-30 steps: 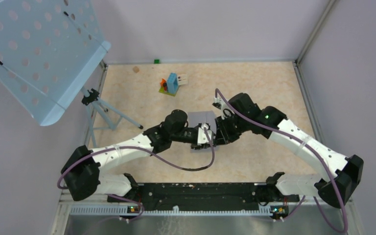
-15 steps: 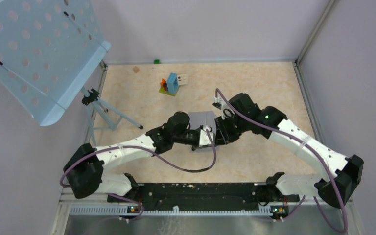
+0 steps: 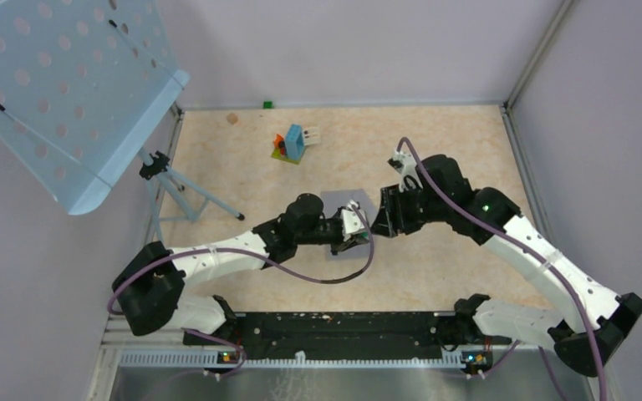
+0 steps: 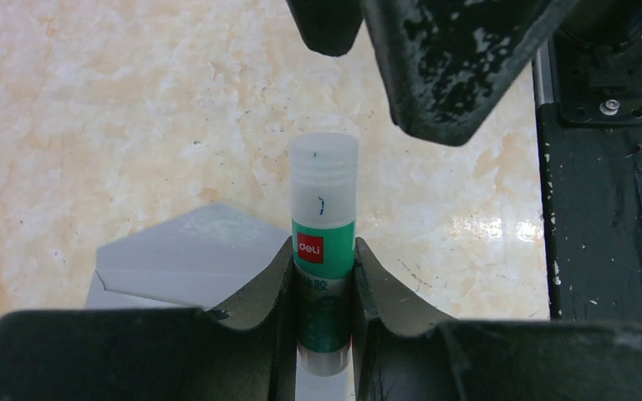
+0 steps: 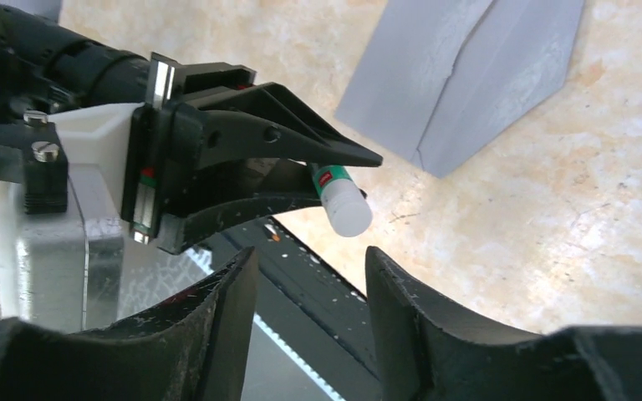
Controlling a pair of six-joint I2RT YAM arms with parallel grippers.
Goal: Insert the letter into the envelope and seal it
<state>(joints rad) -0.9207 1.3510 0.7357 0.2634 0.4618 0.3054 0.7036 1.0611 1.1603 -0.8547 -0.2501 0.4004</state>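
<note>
The grey envelope [image 3: 339, 203] lies flat on the floor with its pointed flap open; it also shows in the left wrist view [image 4: 192, 259] and the right wrist view [image 5: 468, 67]. My left gripper [image 3: 356, 226] is shut on a white glue stick with a green label [image 4: 324, 209], held above the envelope's near edge, cap end pointing at my right gripper. My right gripper [image 3: 382, 214] is open and empty, its jaws [image 5: 311, 255] just short of the stick's white cap [image 5: 347, 210]. The letter is out of view.
A blue-orange-green block cluster [image 3: 291, 144] stands at the back. A blue perforated stand [image 3: 67, 92] on a tripod [image 3: 171, 180] is at the left. A black rail [image 3: 343, 326] runs along the near edge. Walls close in the back and right.
My right gripper has drawn back to the right, away from the glue stick and my left gripper. My left gripper has closed on the stick and moved slightly down.
</note>
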